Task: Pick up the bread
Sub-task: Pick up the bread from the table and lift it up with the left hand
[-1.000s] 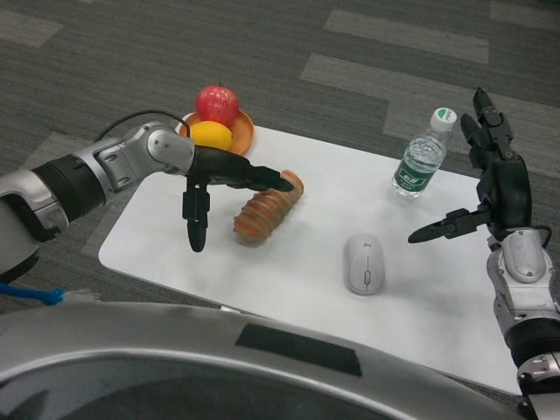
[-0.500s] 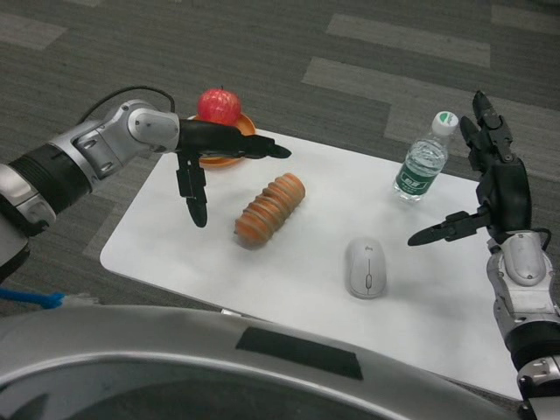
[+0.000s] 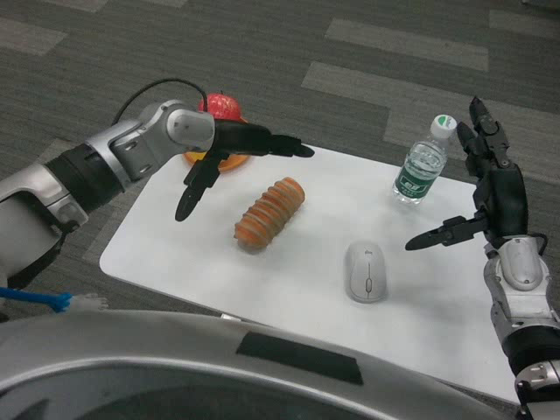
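Item 1, far left: silver left forearm with black many-fingered left hand (image 3: 234,150), raised over the far-left part of the white rectangular table (image 3: 289,289). Fingers spread apart, holding nothing; one finger reaches rightward, another points down and to the left. A thin black cable loops above the wrist.

Item 2, behind the left hand: orange round plate (image 3: 229,163) at the table's far-left corner, mostly hidden by the hand, bearing a red round apple (image 3: 222,107).

Item 3, left of centre: ridged orange-brown loaf of bread (image 3: 269,211), long and roughly cylindrical, with ribbed segments along its length and a paler underside. It lies flat on the table, set diagonally, its far end toward the upper right. It sits just below and to the right of the left hand's fingers, apart from them; the outstretched finger passes above its far end without touching.

Item 4, centre right: white oval computer mouse (image 3: 367,271) with a grey scroll strip, near the front edge. Small marking on its top, too small to read.

Item 5, right: clear plastic water bottle (image 3: 422,161), white cap, green label; label writing is not legible.

Item 6, far right: black right hand (image 3: 486,206) on a silver forearm, held upright beside the table's right edge, fingers splayed, thumb pointing left, holding nothing.
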Motion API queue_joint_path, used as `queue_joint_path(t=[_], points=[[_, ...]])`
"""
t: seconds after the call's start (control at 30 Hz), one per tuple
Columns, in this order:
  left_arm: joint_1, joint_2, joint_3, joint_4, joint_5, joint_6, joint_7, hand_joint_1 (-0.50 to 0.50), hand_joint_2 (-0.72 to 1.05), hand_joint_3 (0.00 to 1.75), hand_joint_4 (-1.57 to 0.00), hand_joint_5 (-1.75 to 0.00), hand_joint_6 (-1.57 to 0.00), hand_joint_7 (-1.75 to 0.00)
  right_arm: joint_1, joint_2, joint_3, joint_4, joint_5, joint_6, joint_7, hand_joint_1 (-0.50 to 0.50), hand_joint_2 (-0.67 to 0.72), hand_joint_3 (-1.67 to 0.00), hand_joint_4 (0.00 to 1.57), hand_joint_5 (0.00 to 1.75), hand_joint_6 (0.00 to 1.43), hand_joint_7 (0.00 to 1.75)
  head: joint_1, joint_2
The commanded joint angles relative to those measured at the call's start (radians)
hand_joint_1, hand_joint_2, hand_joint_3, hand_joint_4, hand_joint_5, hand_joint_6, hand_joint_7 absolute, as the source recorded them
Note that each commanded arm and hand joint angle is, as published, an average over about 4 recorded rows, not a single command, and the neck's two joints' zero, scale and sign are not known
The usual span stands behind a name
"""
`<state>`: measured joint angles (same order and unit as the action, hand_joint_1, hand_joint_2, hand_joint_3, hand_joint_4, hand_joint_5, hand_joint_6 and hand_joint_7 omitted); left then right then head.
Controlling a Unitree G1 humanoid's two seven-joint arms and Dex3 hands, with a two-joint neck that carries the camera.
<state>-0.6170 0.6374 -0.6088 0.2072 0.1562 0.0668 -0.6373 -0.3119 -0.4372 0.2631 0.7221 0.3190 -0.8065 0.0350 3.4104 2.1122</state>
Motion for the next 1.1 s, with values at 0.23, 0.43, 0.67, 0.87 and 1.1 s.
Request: queue_joint_path(t=[0.23, 0.43, 0.67, 0.87, 1.1], points=[[-0.132, -0.109, -0.169, 0.146, 0.106, 0.084, 0.097, -0.39, -0.64, 0.09, 0.00, -0.31, 0.00, -0.21, -0.013, 0.012, -0.012, 0.027, 0.006, -0.002, -0.001, -0.42, 0.22, 0.00, 0.00, 0.15, 0.00, 0.00, -0.043, 0.013], [-0.250, -0.146, -0.335, 0.287, 0.121, 0.088, 0.134, -0.41, -0.64, 0.09, 0.00, -0.31, 0.00, -0.21, -0.020, 0.016, -0.015, 0.043, 0.006, -0.002, -0.001, -0.42, 0.22, 0.00, 0.00, 0.19, 0.00, 0.00, -0.049, 0.014], [-0.343, -0.147, -0.536, 0.368, 0.093, 0.103, 0.181, -0.41, -0.64, 0.09, 0.00, -0.31, 0.00, -0.21, -0.030, 0.019, -0.017, 0.056, 0.006, -0.002, -0.001, -0.42, 0.22, 0.00, 0.00, 0.19, 0.00, 0.00, -0.063, 0.023], [-0.372, -0.153, -0.643, 0.370, 0.092, 0.164, 0.223, -0.39, -0.64, 0.09, 0.00, -0.31, 0.00, -0.21, -0.041, 0.023, -0.021, 0.067, 0.006, -0.002, -0.001, -0.42, 0.22, 0.00, 0.00, 0.19, 0.00, 0.00, -0.066, 0.022], [-0.376, -0.156, -0.676, 0.368, 0.086, 0.167, 0.279, -0.38, -0.64, 0.09, 0.00, -0.31, 0.00, -0.21, -0.053, 0.026, -0.022, 0.080, 0.005, -0.002, 0.000, -0.42, 0.22, 0.00, 0.00, 0.19, 0.00, 0.00, -0.062, 0.017]])
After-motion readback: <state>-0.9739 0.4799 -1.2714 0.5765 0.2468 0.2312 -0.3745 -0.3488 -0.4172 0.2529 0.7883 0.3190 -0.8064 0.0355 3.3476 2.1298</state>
